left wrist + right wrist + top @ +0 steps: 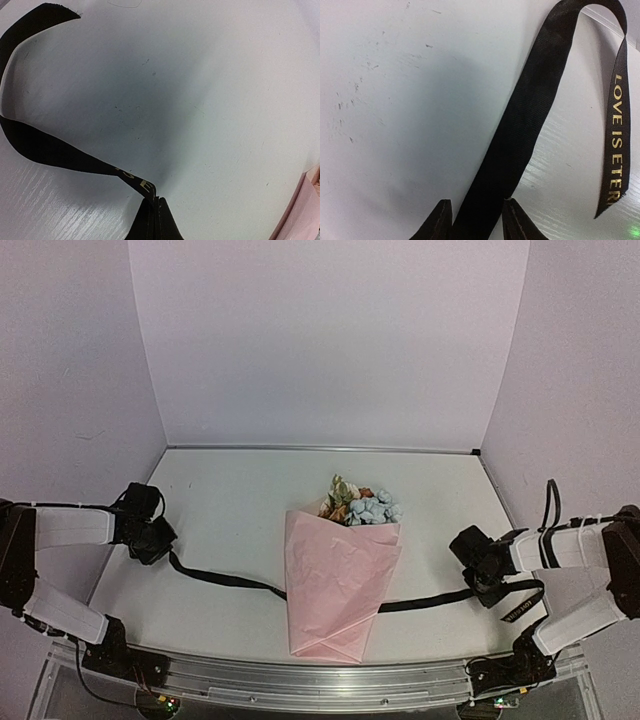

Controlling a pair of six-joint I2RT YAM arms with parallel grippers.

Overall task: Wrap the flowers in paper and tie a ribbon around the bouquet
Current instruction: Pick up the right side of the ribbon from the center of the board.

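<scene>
While both my arms are reaching in from the near edge of the table (230, 500), my left gripper (158, 540) is hovering low near the left edge, clenched on one end of the ribbon (225, 580). Left wrist view: the black band is being pinched right at my fingertips (165, 227), a few gold letters are showing at the pinch, and the free tail is curling up and away over the white surface.

My right gripper (480, 585) is sitting near the right edge, roughly level with the left one. Its two fingertips (440, 222) are standing on either side of the ribbon, which is passing up between them. They are lying close against its edges, but I cannot tell whether they are clamping it or only bracketing it. Past the fingers the band is arching over and coming back down, with "LOVE IS ETER" reading along the returning length.

Between the grippers the ribbon is lying slack on the surface, running in from each side and going under the bouquet (335, 580); the tie is not yet made.

The bouquet is lying in the middle of the table, pointed end toward the near edge. The paper (340, 620) is folded into a creased pink cone. At its wide end, toward the far edge, the flowers (360, 505) are poking out, blue, cream and orange-brown.
</scene>
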